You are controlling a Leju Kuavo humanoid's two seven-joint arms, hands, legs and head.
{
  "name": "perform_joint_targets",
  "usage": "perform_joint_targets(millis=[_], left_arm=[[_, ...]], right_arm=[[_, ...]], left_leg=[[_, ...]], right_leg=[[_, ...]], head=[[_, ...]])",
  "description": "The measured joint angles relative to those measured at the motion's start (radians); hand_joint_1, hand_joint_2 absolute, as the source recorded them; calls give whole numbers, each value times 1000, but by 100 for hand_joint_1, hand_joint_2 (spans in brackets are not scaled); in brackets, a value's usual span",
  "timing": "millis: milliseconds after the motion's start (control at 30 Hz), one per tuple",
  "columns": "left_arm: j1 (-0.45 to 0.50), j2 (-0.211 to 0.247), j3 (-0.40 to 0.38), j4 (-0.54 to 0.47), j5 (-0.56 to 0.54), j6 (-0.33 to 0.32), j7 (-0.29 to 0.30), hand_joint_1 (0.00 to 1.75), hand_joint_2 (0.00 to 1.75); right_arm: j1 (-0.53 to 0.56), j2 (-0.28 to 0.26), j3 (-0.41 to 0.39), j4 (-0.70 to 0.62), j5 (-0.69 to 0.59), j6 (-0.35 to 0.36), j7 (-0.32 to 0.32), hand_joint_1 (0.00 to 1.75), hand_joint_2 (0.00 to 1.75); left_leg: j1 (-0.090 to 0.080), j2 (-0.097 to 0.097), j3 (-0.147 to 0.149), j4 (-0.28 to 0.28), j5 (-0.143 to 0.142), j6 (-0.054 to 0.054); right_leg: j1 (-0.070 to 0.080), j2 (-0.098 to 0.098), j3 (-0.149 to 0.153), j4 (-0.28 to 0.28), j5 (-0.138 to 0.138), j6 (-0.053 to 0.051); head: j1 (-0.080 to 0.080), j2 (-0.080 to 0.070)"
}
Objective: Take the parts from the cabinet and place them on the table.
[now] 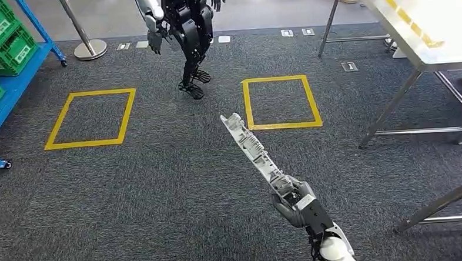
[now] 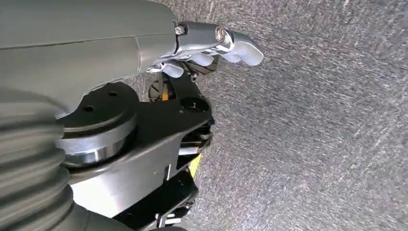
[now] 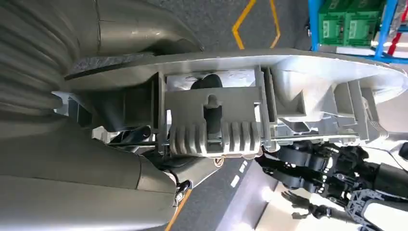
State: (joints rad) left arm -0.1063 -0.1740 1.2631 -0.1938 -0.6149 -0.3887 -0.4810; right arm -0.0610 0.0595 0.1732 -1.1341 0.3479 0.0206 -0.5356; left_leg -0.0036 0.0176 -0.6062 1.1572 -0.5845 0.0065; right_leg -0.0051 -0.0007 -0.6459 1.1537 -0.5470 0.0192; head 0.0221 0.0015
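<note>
My right hand [image 1: 294,205] grips one end of a long grey cast-metal part [image 1: 254,150], which points up and away over the carpet toward the right yellow floor square [image 1: 280,102]. In the right wrist view the ribbed part [image 3: 231,120] lies across the hand [image 3: 96,159], with dark fingers behind it. The steel table [image 1: 430,36] stands at the upper right, well apart from the part. My left hand [image 2: 211,48] hangs over the carpet and holds nothing, its fingers extended.
A blue rack [image 1: 14,81] with green crates [image 1: 4,34] stands at the far left. Another humanoid robot [image 1: 183,32] stands ahead between the two yellow squares. A stanchion base [image 1: 90,49] is at the upper left. Table legs [image 1: 392,106] reach the floor on the right.
</note>
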Motion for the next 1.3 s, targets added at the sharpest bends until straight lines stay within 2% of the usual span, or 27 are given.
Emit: perform_joint_targets(millis=[533,767,933,1067,1300], left_arm=[[2,1,0,0,-4,-4,-11,0,175],[3,1,0,0,-4,-4,-13,0,175],[3,1,0,0,-4,-4,-16,0,175],[3,0,0,0,-3,-4,-18,0,175],[11,0,2,0,8,14,-3,0,175]], right_arm=[[-6,3,-2,0,-2,10,-21,175,175],[-7,3,-2,1,-2,11,-23,175,175],[-8,3,-2,1,23,-39,-46,175,175],[-8,3,-2,1,25,-39,-45,175,175],[13,16,-2,-1,18,-34,-46,175,175]], left_leg=[[0,0,-122,188,-68,2],[0,0,-161,252,-95,3],[-1,0,-163,254,-96,3],[-1,0,-158,247,-95,3],[-1,0,-121,200,-82,1]], right_leg=[[0,0,-122,183,-64,4],[0,0,-162,246,-89,4],[0,0,-164,249,-91,5],[0,0,-159,242,-89,6],[0,0,-123,195,-78,5]], head=[[0,0],[0,0],[0,0],[0,0],[0,0]])
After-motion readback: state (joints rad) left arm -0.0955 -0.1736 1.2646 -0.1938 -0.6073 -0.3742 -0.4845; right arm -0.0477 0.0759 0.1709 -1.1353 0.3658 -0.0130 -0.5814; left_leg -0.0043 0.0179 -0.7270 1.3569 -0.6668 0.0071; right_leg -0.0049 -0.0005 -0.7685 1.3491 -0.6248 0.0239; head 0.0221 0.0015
